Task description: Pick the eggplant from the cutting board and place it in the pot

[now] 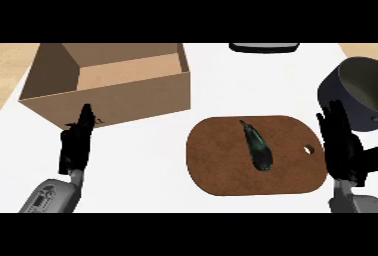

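A dark, slender eggplant (257,145) lies crosswise near the middle of the brown cutting board (221,170). The dark grey pot (347,95) stands at the right edge, just beyond the board's far right corner. My right hand (344,145) is held upright at the board's right side, fingers straight and open, a short way right of the eggplant and just below the pot. My left hand (77,142) stays open at the lower left, fingers up, far from the board.
An open cardboard box (118,85) sits at the back left, right behind my left hand. A dark object (263,47) shows at the counter's far edge. White counter (148,165) lies between my left hand and the board.
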`<state>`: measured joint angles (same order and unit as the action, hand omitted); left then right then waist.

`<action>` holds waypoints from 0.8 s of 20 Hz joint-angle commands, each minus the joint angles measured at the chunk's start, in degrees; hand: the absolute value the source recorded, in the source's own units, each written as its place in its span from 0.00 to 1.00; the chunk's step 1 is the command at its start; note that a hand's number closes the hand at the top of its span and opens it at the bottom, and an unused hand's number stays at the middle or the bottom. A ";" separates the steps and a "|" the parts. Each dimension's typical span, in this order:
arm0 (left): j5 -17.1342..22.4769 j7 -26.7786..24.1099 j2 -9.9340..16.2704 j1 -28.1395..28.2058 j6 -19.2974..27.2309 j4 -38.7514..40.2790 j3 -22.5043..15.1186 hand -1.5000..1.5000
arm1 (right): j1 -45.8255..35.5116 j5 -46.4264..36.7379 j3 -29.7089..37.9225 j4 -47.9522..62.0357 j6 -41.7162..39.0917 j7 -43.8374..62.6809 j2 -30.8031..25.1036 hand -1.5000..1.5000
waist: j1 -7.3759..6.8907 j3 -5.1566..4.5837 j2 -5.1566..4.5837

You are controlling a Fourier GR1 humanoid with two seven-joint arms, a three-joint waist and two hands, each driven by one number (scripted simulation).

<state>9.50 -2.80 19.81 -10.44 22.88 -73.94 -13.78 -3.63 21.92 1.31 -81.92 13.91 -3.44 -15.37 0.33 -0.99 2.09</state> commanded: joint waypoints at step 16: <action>7.33 -1.11 -2.22 -10.51 -6.42 -8.79 3.41 0.50 | -20.63 -4.22 -6.64 14.41 -57.76 -24.93 -24.06 0.00 | -5.44 1.62 -4.03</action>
<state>16.20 -4.21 17.53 -19.74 17.06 -82.22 -10.88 -22.54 20.72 -5.11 -71.81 -34.34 -18.21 -36.15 -5.69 0.47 -1.61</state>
